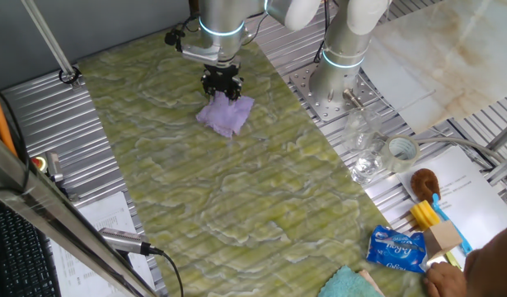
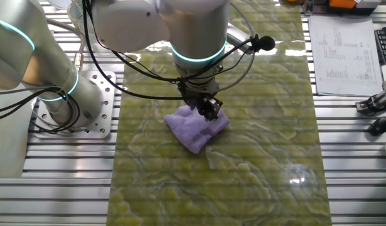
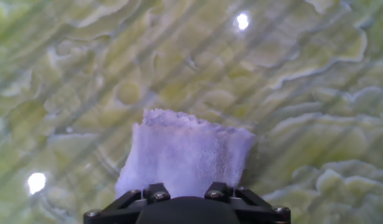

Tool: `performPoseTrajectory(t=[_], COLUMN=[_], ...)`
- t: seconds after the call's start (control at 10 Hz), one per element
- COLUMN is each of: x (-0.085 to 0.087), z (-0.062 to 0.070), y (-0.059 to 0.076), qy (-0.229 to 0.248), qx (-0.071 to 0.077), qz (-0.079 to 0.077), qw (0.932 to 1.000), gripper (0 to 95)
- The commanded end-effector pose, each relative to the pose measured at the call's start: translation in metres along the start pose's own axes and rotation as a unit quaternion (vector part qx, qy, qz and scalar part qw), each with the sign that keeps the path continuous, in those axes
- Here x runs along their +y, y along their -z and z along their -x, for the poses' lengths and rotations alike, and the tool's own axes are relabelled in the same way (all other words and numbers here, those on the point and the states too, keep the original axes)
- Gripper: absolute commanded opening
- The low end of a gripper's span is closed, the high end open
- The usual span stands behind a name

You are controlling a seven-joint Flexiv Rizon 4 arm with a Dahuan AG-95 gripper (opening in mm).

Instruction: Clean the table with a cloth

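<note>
The lilac cloth (image 1: 226, 115) lies crumpled on the green-yellow marbled table (image 1: 237, 198), near its far end. My gripper (image 1: 221, 89) stands straight above the cloth's far edge with its fingers above the fabric, partly open. In the other fixed view the gripper (image 2: 208, 110) is over the cloth (image 2: 196, 129), which spreads out below it on the table (image 2: 255, 157). In the hand view the cloth (image 3: 185, 155) lies below the gripper (image 3: 186, 194) on the table (image 3: 303, 93).
To the right of the table lie a tape roll (image 1: 401, 149), clear plastic (image 1: 364, 153), a brown brush (image 1: 424, 180), a blue tissue packet (image 1: 396, 249) and a teal cloth (image 1: 352, 285). The arm's base (image 1: 340, 91) is bolted at the far right. Papers (image 2: 343, 50) lie on the ribbed metal.
</note>
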State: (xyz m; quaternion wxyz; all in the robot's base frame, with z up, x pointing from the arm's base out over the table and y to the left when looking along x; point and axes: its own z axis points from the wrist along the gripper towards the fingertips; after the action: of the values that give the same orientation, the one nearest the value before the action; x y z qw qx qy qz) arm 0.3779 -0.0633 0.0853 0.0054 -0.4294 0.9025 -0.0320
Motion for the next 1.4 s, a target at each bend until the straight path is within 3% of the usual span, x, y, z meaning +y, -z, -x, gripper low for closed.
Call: performPoseTrajectory(t=[0.1, 0.2, 0.3, 0.4, 0.7, 1.1, 1.3, 1.4], x=[0.000, 0.000, 0.000, -0.001, -0.005, -0.019, -0.020, -0.020], z=[0.000, 0.000, -0.002, -0.002, 0.001, 0.007, 0.008, 0.008], y=[0.002, 0.002, 0.003, 0.004, 0.008, 0.028, 0.029, 0.029], qy=[-0.019, -0.041, -0.073, -0.100, -0.200, -0.279, -0.347, -0.364], qx=[0.013, 0.015, 0.018, 0.020, 0.019, 0.022, 0.019, 0.019], qz=[0.016, 0.019, 0.020, 0.017, 0.020, 0.030, 0.037, 0.036], qw=[0.9996, 0.9989, 0.9969, 0.9946, 0.9795, 0.9597, 0.9369, 0.9303], gripper=[76.0, 76.0, 57.0, 0.0, 0.0, 0.0, 0.0, 0.0])
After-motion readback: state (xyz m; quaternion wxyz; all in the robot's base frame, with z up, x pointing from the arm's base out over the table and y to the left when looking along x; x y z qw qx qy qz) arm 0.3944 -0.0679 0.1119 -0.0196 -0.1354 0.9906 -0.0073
